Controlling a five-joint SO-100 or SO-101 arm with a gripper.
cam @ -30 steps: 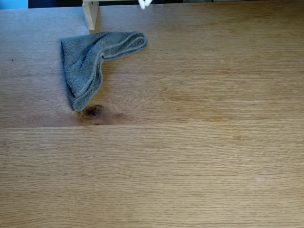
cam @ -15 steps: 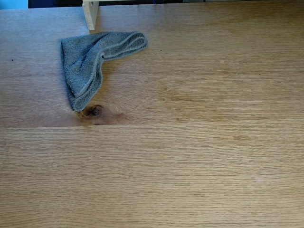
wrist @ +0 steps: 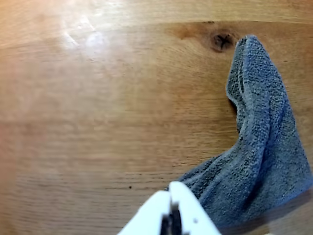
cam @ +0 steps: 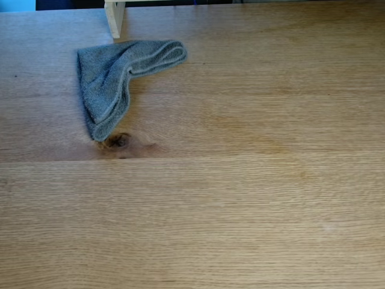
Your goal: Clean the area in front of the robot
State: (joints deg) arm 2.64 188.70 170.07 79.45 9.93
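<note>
Tabletop [cam: 240, 198]: light oak planks, spreads across the whole fixed view, mostly bare. Dark knot [cam: 119, 141] left of centre there; same knot sits top right in my wrist view. Faint pale smudge low right in the fixed view; bright glare patch top left in the wrist view.

My claw [wrist: 171, 215] pokes in from the bottom edge of the wrist view, white tips pressed together with just a thin dark slit between them, nothing in them. It hangs above the wood, just left of the towel's near fold; can't tell if it touches anything.

Towel [cam: 111, 81]: grey, folded into a bent L, flat on the tabletop upper left in the fixed view, one end touching the knot.

Pale wooden post [cam: 114, 17] stands just behind the towel at the top edge.
</note>
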